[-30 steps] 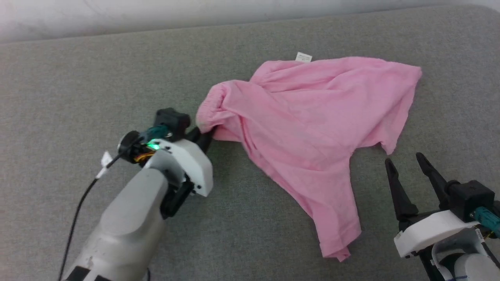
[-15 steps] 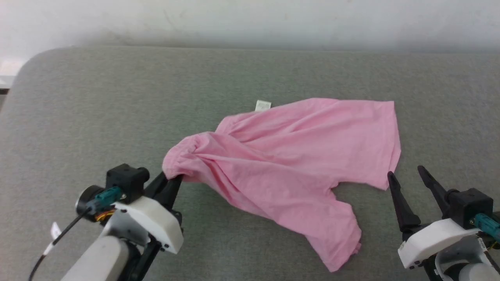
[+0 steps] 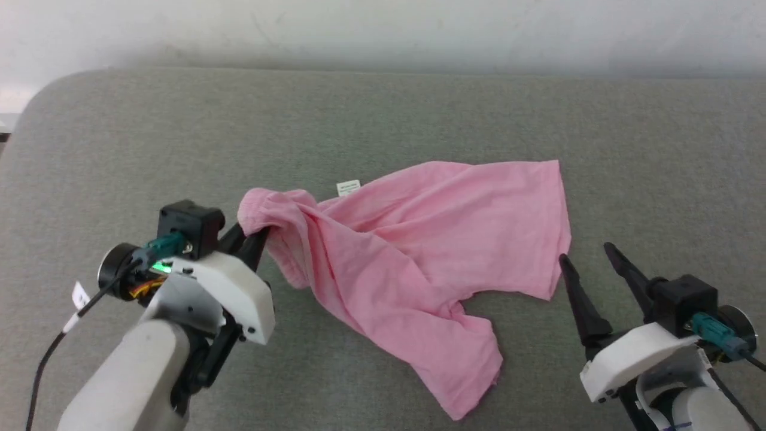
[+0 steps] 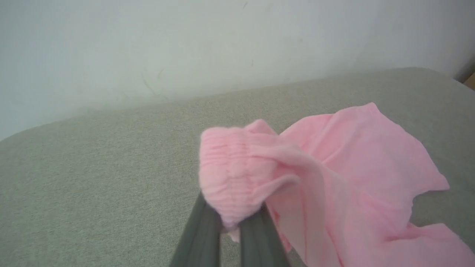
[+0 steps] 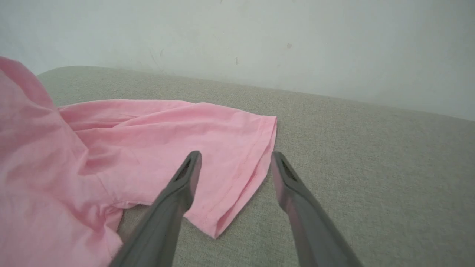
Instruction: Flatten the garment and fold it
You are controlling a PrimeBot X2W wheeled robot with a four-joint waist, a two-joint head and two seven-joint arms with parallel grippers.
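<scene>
The pink garment [image 3: 419, 251] lies rumpled across the grey cushion, its white label [image 3: 348, 187] at the far edge. My left gripper [image 3: 254, 230] is shut on the gathered waistband [image 4: 230, 178] at the garment's left end and holds that end lifted off the cushion. One leg trails toward the near edge [image 3: 461, 371]. My right gripper [image 3: 585, 254] stands open just right of the other leg's hem [image 5: 259, 155], fingers [image 5: 185, 178] hovering over the hem corner with nothing between them.
The grey cushion [image 3: 119, 137] has a rounded corner at the far left. A pale wall [image 3: 383, 30] runs behind it. A black cable [image 3: 54, 347] with a white tag hangs from my left wrist.
The camera tilted up between the earlier frames. My left gripper pulled the waistband leftward and raised it; the garment dragged left with it. The right gripper shifted slightly left, staying open.
</scene>
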